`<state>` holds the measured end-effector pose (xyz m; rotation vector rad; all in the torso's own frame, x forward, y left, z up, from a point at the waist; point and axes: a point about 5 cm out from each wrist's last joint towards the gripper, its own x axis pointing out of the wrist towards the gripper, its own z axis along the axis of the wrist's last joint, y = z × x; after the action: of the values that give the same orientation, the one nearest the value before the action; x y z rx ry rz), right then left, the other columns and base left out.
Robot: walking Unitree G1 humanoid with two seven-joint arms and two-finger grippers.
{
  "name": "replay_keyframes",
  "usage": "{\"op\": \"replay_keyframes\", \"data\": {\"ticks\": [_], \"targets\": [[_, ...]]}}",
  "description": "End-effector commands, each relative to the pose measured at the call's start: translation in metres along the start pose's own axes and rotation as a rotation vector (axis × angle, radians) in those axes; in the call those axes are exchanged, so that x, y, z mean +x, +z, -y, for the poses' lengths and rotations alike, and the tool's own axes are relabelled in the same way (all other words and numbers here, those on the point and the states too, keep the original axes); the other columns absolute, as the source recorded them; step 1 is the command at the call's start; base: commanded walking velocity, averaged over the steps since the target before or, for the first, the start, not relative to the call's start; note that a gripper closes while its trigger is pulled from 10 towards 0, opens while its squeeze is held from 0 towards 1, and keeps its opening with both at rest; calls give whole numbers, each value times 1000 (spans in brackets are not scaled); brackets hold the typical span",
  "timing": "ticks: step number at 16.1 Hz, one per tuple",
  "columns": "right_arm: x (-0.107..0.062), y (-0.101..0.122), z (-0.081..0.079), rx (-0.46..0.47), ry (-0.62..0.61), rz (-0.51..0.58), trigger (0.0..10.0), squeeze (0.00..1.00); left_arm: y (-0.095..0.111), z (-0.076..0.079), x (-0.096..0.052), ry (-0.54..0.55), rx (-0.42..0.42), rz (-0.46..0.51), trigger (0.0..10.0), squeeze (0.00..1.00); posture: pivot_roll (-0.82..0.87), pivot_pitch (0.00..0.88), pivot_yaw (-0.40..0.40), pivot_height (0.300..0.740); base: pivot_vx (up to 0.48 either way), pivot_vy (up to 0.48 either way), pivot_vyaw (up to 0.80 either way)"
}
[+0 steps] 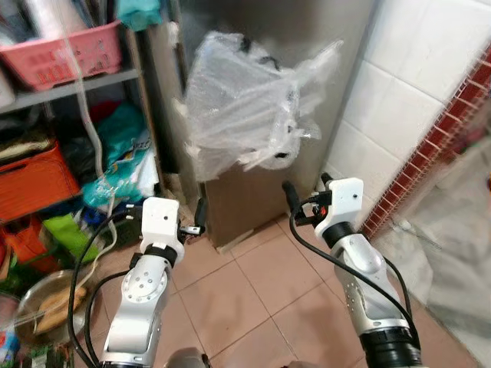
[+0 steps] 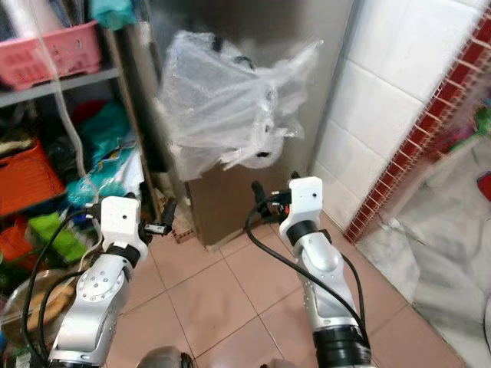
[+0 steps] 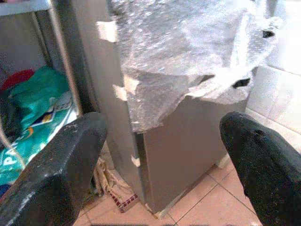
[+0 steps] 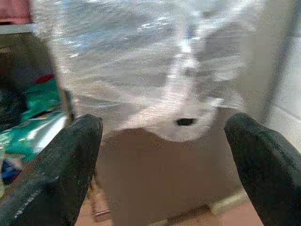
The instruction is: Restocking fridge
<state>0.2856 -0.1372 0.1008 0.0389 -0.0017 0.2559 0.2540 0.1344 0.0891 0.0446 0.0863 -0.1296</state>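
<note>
Left eye view shows the fridge, seemingly closed under taped bubble wrap, with the left tool and right tool both held open, empty, before it.

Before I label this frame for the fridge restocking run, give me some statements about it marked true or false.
1. The fridge door is shut. True.
2. Bubble wrap is taped over the fridge front. True.
3. The left gripper grips the wrap. False: it is open, short of the fridge.
4. The right gripper holds a bottle. False: it is open and empty.
5. The pink basket sits on the floor. False: it is on a shelf.
</note>
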Motion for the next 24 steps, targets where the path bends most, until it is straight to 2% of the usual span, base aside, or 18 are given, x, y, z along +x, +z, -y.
{"op": "replay_keyframes", "data": {"ticks": [1, 6, 16, 24], "targets": [[-2, 4, 3, -14, -12, 6, 10000, 0, 0, 3, 1, -17, -7, 1, 10000, 0, 30, 0, 24, 740, 0, 0, -800], [-8, 2, 6, -27, -39, -11, 10000, 0, -1, 5, 0, -48, -39, 4, 10000, 0, 24, 0, 27, 740, 0, 0, -398], [-9, 0, 9, -42, -68, -27, 10000, 0, 0, 6, -2, -76, -56, 5, 10000, 0, 22, 0, 30, 740, 237, 0, -800], [-12, -1, 15, -51, -96, -40, 10000, 0, 0, 8, -1, -89, -67, 3, 10000, 0, 13, 0, 27, 740, 91, 0, -800]]}}
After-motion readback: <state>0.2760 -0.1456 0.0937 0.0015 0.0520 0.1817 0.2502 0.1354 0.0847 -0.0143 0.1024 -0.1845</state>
